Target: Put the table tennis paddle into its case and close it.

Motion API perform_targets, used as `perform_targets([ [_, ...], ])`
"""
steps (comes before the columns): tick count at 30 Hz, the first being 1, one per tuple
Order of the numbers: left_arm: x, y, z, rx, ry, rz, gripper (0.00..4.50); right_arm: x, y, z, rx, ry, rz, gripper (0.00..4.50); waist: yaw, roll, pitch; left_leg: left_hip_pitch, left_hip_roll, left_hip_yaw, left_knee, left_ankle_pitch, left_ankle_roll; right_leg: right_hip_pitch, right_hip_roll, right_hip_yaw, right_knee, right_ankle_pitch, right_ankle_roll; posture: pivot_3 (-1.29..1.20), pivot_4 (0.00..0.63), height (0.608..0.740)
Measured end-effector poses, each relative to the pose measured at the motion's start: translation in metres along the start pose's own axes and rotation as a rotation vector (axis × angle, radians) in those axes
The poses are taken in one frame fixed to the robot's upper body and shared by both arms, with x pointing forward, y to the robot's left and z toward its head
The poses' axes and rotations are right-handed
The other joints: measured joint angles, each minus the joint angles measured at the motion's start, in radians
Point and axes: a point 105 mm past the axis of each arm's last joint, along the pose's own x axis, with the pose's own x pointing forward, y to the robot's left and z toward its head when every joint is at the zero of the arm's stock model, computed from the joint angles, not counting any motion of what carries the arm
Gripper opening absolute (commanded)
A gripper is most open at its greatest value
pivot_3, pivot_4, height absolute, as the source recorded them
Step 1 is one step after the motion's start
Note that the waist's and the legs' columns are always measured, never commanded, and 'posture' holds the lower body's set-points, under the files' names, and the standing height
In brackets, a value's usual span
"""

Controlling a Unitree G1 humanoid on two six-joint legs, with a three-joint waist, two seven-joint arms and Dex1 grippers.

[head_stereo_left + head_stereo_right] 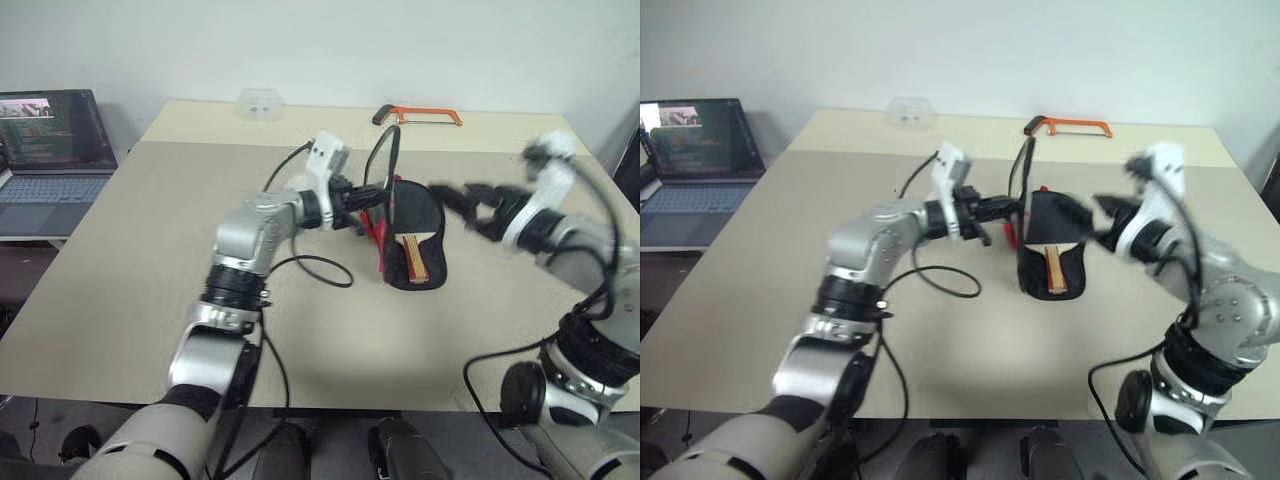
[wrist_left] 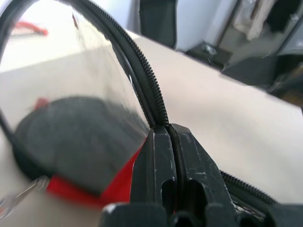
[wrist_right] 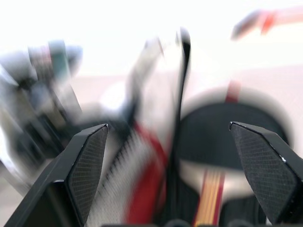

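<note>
Two pincers at mid-table. Left gripper (image 1: 372,192) is pressed together on the toothed zipper edge of the case (image 1: 415,240), holding the flap raised; black fabric with a red panel just past its tips. Paddle (image 1: 1052,245) lies in the open case just right of that pincer: round black rubber face, red and pale wood handle pointing toward the near table edge. Right gripper (image 1: 1087,217) is spread wide, hovering at the case's right side. Orange hacksaw (image 1: 420,114) sits well beyond, near the far edge; bare table (image 1: 150,260) left of the left pincer.
</note>
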Motion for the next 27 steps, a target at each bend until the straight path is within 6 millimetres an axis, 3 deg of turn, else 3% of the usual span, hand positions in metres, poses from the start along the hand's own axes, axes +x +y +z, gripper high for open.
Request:
perform_targets([
  [3, 0.019, -0.012, -0.023, -0.011, 0.066, 0.032, 0.05, -0.002, 0.005, 0.007, -0.003, -0.036, 0.018, 4.50, -0.007, 0.000, 0.000, 0.000, 0.000, 0.000, -0.001, 0.000, 0.000, -0.001, 0.000, 0.002, 0.000, 0.000, 0.000, 0.00, 0.150, 0.740],
  [6, 0.021, -0.013, -0.031, -0.017, 0.082, 0.044, 0.05, -0.004, 0.001, 0.005, 0.015, -0.036, -0.001, 4.50, -0.013, 0.000, 0.000, 0.001, 0.000, 0.000, -0.004, 0.000, 0.000, -0.002, 0.000, 0.003, 0.000, 0.000, 0.000, 0.00, 0.150, 0.740],
  [16, -0.018, 0.027, -0.021, 0.074, 0.116, 0.079, 0.05, -0.007, -0.005, -0.007, 0.038, -0.009, -0.033, 4.50, -0.017, 0.002, -0.001, 0.002, 0.000, 0.001, -0.005, 0.001, 0.000, -0.001, 0.000, 0.003, 0.000, 0.000, 0.000, 0.00, 0.150, 0.740],
  [20, -0.016, 0.024, -0.021, 0.070, 0.107, 0.070, 0.05, -0.004, -0.003, -0.010, 0.035, 0.007, -0.017, 4.50, -0.010, 0.002, -0.001, 0.002, 0.000, 0.001, -0.005, 0.001, 0.000, -0.001, 0.000, 0.002, 0.000, 0.000, 0.000, 0.00, 0.150, 0.740],
  [27, -0.002, 0.003, -0.019, 0.055, 0.062, 0.031, 0.05, -0.006, 0.004, -0.002, 0.017, -0.010, 0.055, 4.50, -0.003, 0.002, -0.001, 0.002, -0.001, 0.001, -0.005, 0.001, 0.000, -0.001, 0.000, 0.002, 0.000, 0.000, 0.000, 0.00, 0.150, 0.740],
])
